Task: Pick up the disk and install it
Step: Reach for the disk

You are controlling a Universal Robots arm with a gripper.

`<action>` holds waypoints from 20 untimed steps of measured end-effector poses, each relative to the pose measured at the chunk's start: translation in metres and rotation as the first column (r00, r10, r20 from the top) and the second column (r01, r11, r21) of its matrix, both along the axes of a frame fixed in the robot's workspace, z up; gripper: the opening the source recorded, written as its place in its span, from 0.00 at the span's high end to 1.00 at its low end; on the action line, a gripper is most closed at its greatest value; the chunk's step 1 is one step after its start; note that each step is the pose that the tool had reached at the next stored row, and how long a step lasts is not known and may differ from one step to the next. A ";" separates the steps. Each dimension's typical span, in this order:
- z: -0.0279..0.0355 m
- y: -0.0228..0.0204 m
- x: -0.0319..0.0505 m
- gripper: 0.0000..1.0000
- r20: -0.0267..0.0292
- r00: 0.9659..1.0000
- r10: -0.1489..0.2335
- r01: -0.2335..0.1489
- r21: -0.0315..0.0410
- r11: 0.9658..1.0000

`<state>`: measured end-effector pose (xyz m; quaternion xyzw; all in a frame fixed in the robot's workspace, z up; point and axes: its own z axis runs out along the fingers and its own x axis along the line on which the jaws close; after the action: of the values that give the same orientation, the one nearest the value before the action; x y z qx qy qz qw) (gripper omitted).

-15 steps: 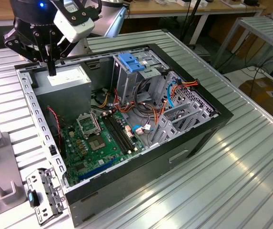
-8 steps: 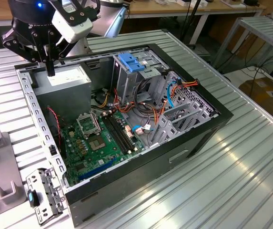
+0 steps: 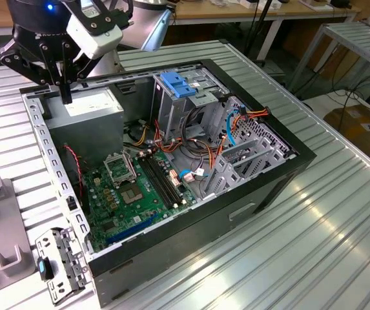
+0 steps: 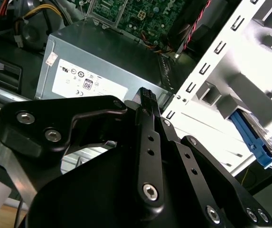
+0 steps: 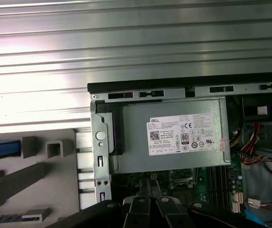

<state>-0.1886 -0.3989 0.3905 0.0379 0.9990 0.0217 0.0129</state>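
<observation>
Nearest in the exterior view, I note the ribbed aluminium table (image 3: 314, 245). By the case's near corner it carries a perforated grey metal bracket (image 3: 62, 265), and at the exterior view's left a grey moulded holder (image 3: 0, 223). The disk (image 5: 2, 147) sits in that holder, outside the case. In the first wrist view only its bright blue rail shows, lying flat beside a grey block.

Next, the open black computer case (image 3: 249, 200) lies on its side on the table, exposing the green motherboard (image 3: 136, 190). Beyond the board stands the tall metal drive cage (image 3: 172, 113), topped by a wide blue plastic latch (image 3: 177, 84). Farther back, in the case's far corner, sits the grey boxed power supply (image 3: 84, 110) with a white label. The black gripper (image 3: 65, 95) hangs just above it, fingers pressed together with nothing between them, well apart from the disk.
</observation>
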 end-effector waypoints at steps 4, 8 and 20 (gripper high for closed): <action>-0.0002 0.0000 -0.0026 0.89 0.000 1.000 0.000 0.000 0.000 1.000; -0.0003 0.0000 -0.0052 0.89 0.000 1.000 0.000 0.000 0.000 1.000; -0.0009 0.0000 -0.0145 0.89 0.000 1.000 0.000 0.000 0.000 1.000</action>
<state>-0.2031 -0.3989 0.3896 0.0379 0.9990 0.0217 0.0129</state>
